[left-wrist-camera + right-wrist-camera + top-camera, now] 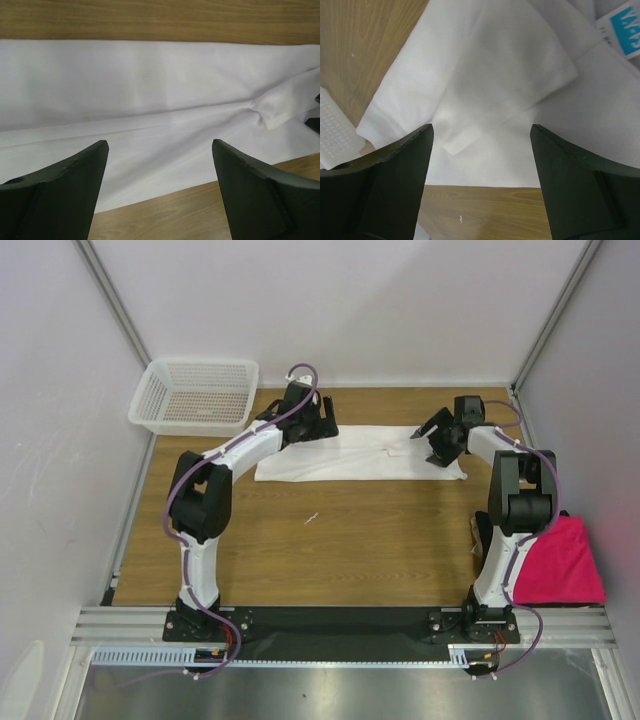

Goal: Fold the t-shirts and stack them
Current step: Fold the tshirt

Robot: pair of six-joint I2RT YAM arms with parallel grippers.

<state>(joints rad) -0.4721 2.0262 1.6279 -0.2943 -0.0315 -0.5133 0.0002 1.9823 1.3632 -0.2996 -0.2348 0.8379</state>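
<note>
The white t-shirt (355,454) lies folded into a long flat strip across the far middle of the table. My left gripper (312,422) is open above its left end; the left wrist view shows the cloth (150,110) spread below the parted fingers. My right gripper (438,447) is open above its right end, over a folded sleeve (505,75), with the blue-white tag (626,27) at the upper right of that view. The magenta-pink t-shirt (558,562) lies folded at the right table edge beside the right arm. The black t-shirt shows at the edges of the magenta-pink one.
A white mesh basket (195,395) stands at the far left corner, partly off the table. White walls and frame posts close in the sides and back. A small white scrap (311,517) lies mid-table.
</note>
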